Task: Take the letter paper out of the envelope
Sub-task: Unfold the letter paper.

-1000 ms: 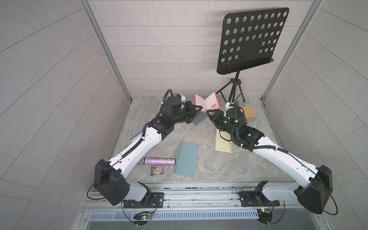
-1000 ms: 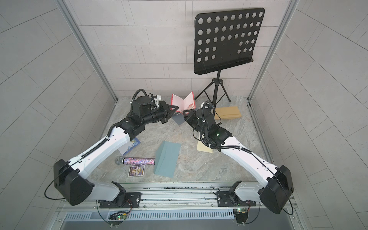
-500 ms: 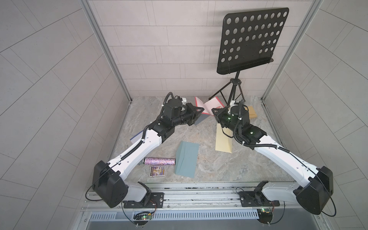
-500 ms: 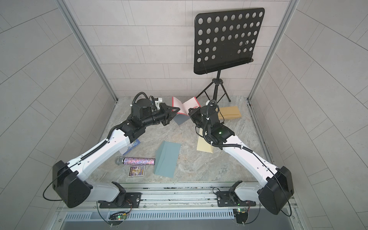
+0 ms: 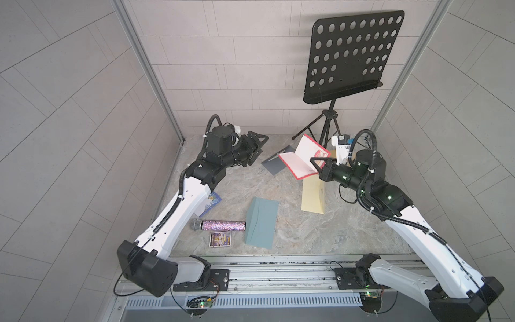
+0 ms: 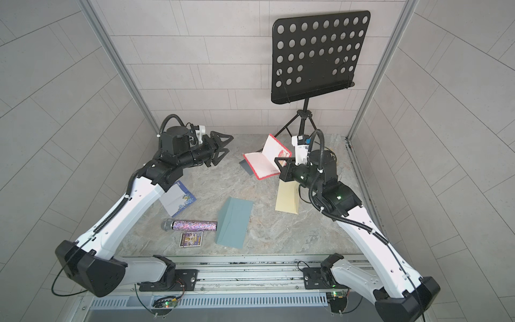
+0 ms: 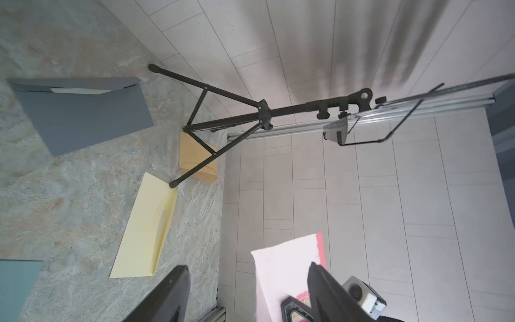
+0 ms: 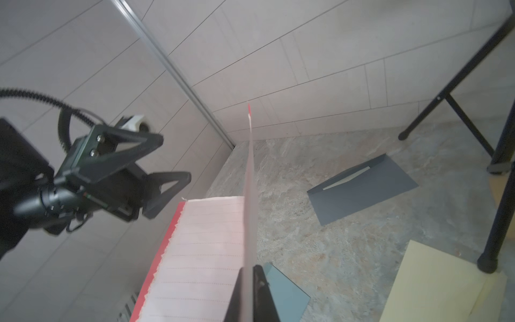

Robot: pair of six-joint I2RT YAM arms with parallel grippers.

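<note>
The letter paper (image 5: 299, 164) (image 6: 264, 164) is a pink lined sheet with a red scalloped edge, folded half open and held in the air. My right gripper (image 5: 316, 163) (image 6: 278, 161) (image 8: 249, 278) is shut on one flap of the letter paper (image 8: 206, 251). The dark grey envelope (image 5: 274, 164) (image 7: 83, 117) (image 8: 362, 192) lies flat on the table behind it, with a pale strip showing at its mouth. My left gripper (image 5: 260, 145) (image 6: 227, 145) (image 7: 246, 276) hangs open and empty to the left, apart from both the paper (image 7: 287, 264) and the envelope.
A black music stand (image 5: 351, 55) rises at the back right, its tripod legs (image 7: 200, 111) beside the grey envelope. On the table lie a yellow envelope (image 5: 313, 195), a teal envelope (image 5: 262, 220), a glitter microphone (image 5: 220, 225), a small card (image 5: 220, 239), a flowered card (image 5: 210, 203) and a brown envelope (image 7: 198, 159).
My right gripper shut on the letter paper and carried it to the right. My left gripper opened and drew back to the left.
</note>
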